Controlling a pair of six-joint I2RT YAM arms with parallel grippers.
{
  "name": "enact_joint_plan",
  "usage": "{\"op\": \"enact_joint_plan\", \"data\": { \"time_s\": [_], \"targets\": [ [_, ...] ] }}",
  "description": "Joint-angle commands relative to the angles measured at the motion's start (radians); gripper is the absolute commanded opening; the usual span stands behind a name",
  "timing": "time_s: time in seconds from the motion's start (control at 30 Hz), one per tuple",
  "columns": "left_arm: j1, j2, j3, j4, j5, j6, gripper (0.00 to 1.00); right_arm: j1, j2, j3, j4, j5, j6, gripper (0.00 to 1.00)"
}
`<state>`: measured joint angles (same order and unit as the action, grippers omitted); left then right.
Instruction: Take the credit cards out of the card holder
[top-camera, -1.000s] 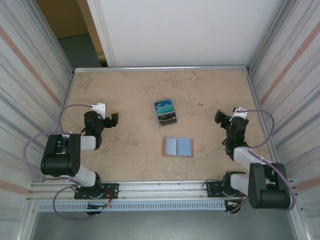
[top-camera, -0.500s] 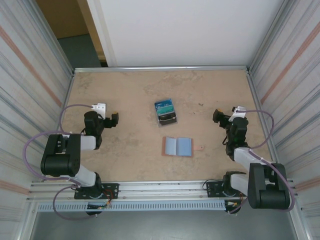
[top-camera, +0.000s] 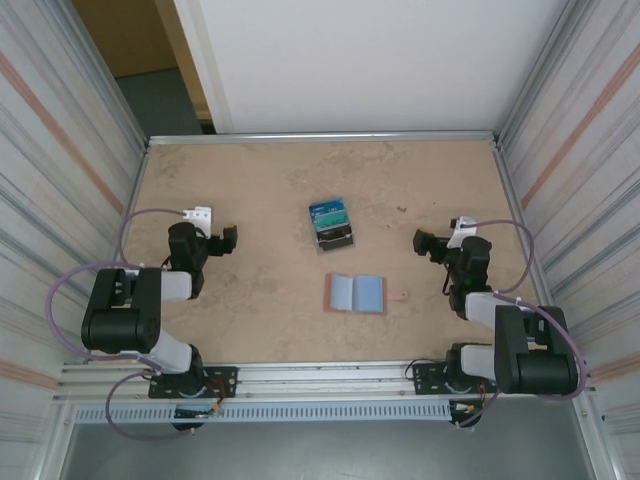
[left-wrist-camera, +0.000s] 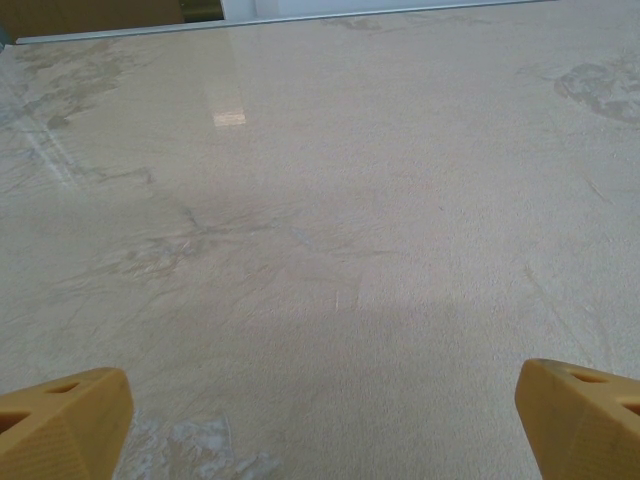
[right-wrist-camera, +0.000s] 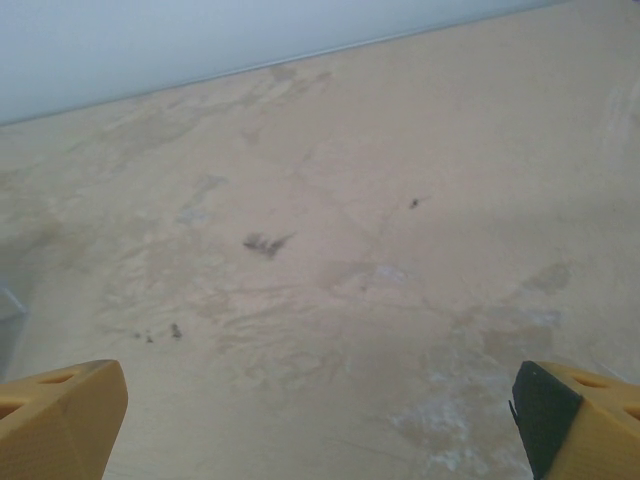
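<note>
The card holder (top-camera: 355, 293) lies open and flat on the table, pale blue panels up, with its brown strap tab (top-camera: 398, 295) pointing right. The blue and teal credit cards (top-camera: 328, 211) sit just beyond it, at the far side of a small grey stand (top-camera: 336, 238). My left gripper (top-camera: 229, 240) is well to the left of both; its jaws stand open over bare table (left-wrist-camera: 320, 430). To the right of the holder, my right gripper (top-camera: 421, 242) points left and is open, with nothing between its fingers (right-wrist-camera: 320, 425).
The tan tabletop (top-camera: 250, 190) is bounded by a metal rail at the back (top-camera: 320, 136) and ribbed walls on both sides. Cables loop from both arms near the side walls. Dark specks mark the table ahead of the right gripper (right-wrist-camera: 265, 243).
My right gripper has swung left, closer to the middle of the table. The left arm, card holder and cards have not moved.
</note>
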<state>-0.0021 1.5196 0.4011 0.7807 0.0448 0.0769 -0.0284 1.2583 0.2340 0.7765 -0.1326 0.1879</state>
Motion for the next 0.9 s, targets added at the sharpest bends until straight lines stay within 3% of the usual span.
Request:
{"op": "enact_joint_plan", "data": {
  "time_s": [0.0,0.3,0.43,0.57,0.67,0.77,0.87],
  "targets": [
    [-0.006,-0.009,0.01,0.008,0.007,-0.007,0.99,-0.005,0.01,0.032,0.003,-0.042,-0.031,0.99],
    [-0.006,-0.008,0.01,0.008,0.007,-0.008,0.99,-0.045,0.08,0.137,-0.114,-0.116,-0.015,0.99],
    [-0.006,-0.009,0.01,0.008,0.007,-0.007,0.99,-0.051,0.007,0.12,-0.163,-0.068,-0.132,0.99],
    [-0.006,-0.008,0.01,0.009,0.007,-0.007,0.99,-0.133,0.008,0.099,-0.076,-0.122,-0.079,0.99],
    [-0.006,-0.008,0.011,0.009,0.005,-0.008,0.99,-0.152,0.105,0.109,-0.01,-0.169,-0.058,0.99],
    [-0.008,-0.009,0.01,0.008,0.006,-0.007,0.99,-0.152,0.233,0.078,0.186,-0.183,-0.045,0.98],
    [-0.009,-0.009,0.01,0.008,0.004,-0.006,0.99,-0.136,0.215,0.101,0.111,-0.159,-0.063,0.99]
  ]
}}
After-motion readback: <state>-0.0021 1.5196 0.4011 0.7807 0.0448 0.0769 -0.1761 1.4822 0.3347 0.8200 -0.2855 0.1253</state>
